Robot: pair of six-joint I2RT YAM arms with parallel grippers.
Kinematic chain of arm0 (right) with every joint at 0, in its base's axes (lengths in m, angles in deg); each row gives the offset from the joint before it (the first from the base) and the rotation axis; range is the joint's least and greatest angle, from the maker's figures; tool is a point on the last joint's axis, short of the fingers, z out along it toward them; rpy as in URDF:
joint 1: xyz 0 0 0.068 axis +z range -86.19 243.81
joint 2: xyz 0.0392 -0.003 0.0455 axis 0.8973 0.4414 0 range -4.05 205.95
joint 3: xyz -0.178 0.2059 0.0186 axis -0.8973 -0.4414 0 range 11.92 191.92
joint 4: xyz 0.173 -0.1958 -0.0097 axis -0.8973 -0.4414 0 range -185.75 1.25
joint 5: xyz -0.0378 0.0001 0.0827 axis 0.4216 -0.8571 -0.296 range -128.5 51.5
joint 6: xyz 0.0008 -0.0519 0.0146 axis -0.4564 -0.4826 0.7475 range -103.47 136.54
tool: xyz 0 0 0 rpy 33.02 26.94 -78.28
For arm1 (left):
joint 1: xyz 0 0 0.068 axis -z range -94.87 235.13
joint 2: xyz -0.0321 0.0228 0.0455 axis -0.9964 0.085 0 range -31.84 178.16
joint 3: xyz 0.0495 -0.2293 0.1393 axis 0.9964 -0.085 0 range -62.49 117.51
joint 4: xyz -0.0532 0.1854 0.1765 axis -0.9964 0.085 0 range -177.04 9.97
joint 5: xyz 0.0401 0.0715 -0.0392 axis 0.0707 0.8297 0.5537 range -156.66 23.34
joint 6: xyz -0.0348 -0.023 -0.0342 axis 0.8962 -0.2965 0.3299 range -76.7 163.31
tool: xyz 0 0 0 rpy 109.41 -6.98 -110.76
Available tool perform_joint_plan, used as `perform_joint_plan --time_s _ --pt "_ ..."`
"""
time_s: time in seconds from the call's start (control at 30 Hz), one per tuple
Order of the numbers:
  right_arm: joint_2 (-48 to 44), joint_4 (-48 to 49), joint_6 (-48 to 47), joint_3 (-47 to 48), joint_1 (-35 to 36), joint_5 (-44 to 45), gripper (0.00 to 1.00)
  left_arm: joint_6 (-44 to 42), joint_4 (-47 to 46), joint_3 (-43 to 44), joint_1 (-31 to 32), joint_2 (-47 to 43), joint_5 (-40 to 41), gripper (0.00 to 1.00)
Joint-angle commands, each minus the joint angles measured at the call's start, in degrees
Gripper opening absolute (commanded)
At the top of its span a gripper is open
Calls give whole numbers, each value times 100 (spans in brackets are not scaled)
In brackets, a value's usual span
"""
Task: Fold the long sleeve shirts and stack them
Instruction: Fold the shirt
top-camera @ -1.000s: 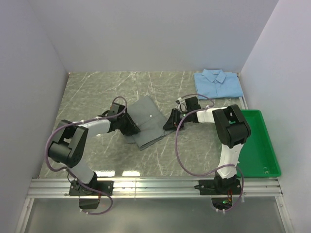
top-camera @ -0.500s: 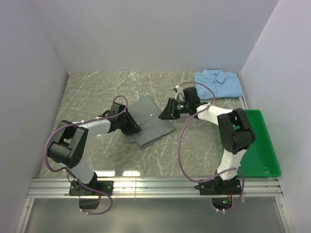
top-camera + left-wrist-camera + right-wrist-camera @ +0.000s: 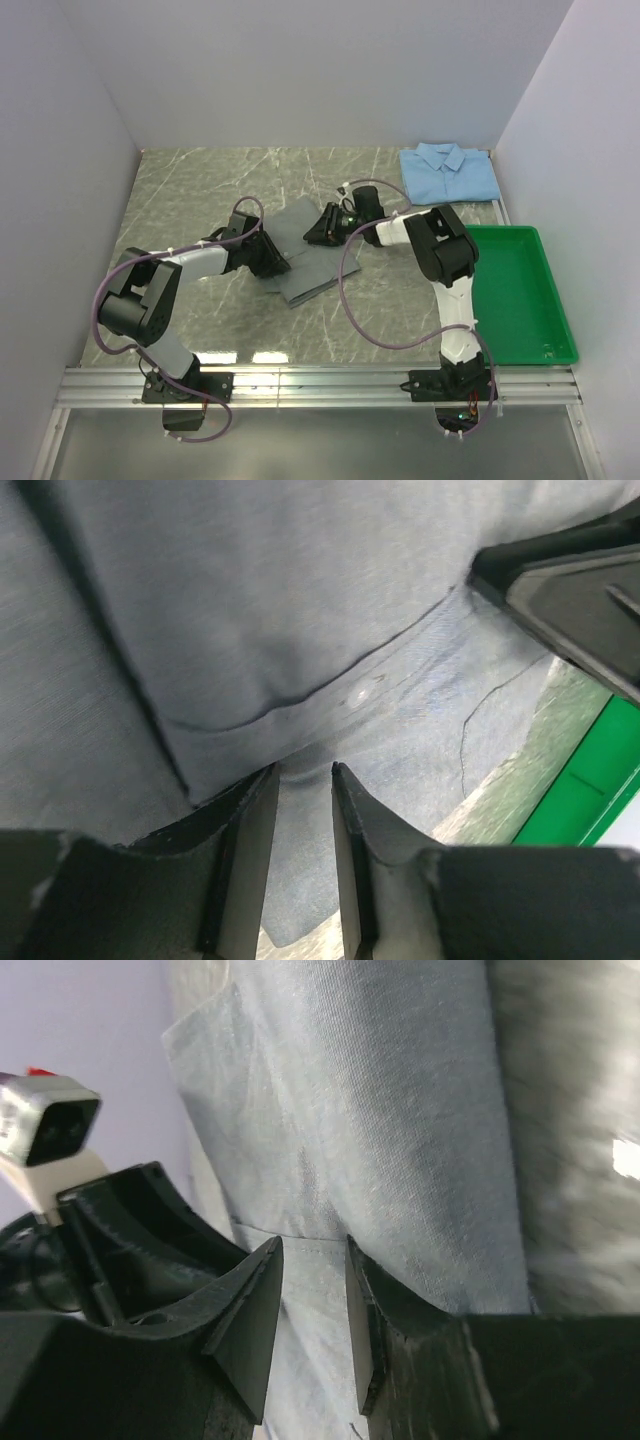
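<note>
The grey long sleeve shirt (image 3: 300, 268) lies partly folded in the middle of the table. My left gripper (image 3: 275, 262) is at its left edge, and in the left wrist view the jaws (image 3: 305, 770) are part open over the grey cloth (image 3: 300, 600). At the shirt's upper right edge, my right gripper (image 3: 320, 230) is part open, with a hemmed layer of grey cloth (image 3: 400, 1110) lying between its jaws (image 3: 313, 1245). The light blue long sleeve shirt (image 3: 450, 172) lies folded at the far right corner, away from both grippers.
A green tray (image 3: 560, 320) stands along the right edge of the table, also showing as the green tray (image 3: 590, 780) in the left wrist view. White walls close in the left, back and right sides. The arm bases stand at the near edge.
My right gripper has swung left and slightly back, passing over the grey shirt, whose right edge and shape look the same. The left gripper has stayed put.
</note>
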Motion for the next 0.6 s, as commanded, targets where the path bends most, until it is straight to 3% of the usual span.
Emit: perform_joint_plan --time_s 0.0,0.2,0.33,0.43,0.57 --pt "-72 522 583 -430 -280 434 40 -336 349 -50 11 11 77 34" --pt "-940 137 497 -1432 -254 1056 40 -495 788 -348 -24 -261 -3 33" --pt "-1522 521 865 -2319 -140 1093 40 -495 806 -472 -191 -761 33 36" --pt "-1926 820 945 -2479 -122 927 40 -600 981 -165 -209 -1051 200 42" --pt "-2296 558 612 -2006 -122 847 40 -618 903 345 -209 -1386 156 48"
